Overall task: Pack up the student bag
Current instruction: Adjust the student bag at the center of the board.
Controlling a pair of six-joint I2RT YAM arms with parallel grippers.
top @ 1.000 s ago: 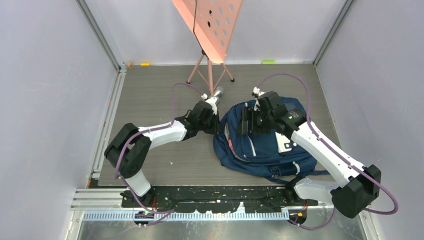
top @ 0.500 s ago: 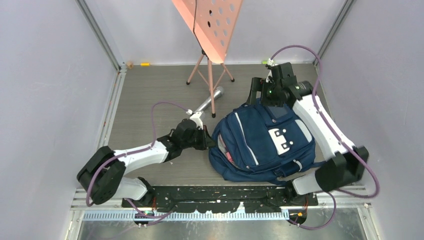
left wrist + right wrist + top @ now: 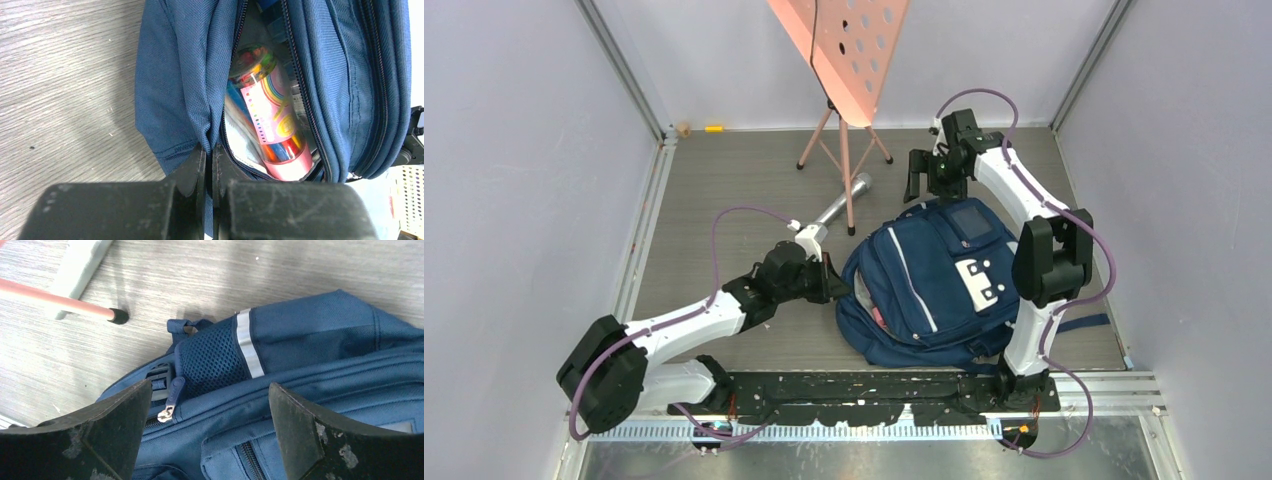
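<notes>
Fabric at 9 o'clock on the student bag (image 3: 934, 290), beside its open zip, is pinched in the left claw (image 3: 832, 285), tips together. Bag lies at 3 o'clock from bench (image 3: 724, 180) centre. Over its 12 o'clock end hangs the right claw (image 3: 927, 188), spread wide.

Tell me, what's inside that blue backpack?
Through the backpack's open zipper shows a clear tube of coloured pens with a pink rainbow label, white material beside it. Everything deeper is covered by the fabric.

Grey table (image 3: 724, 190) — student bag (image 3: 934, 285), metal cylinder (image 3: 844, 200)
</notes>
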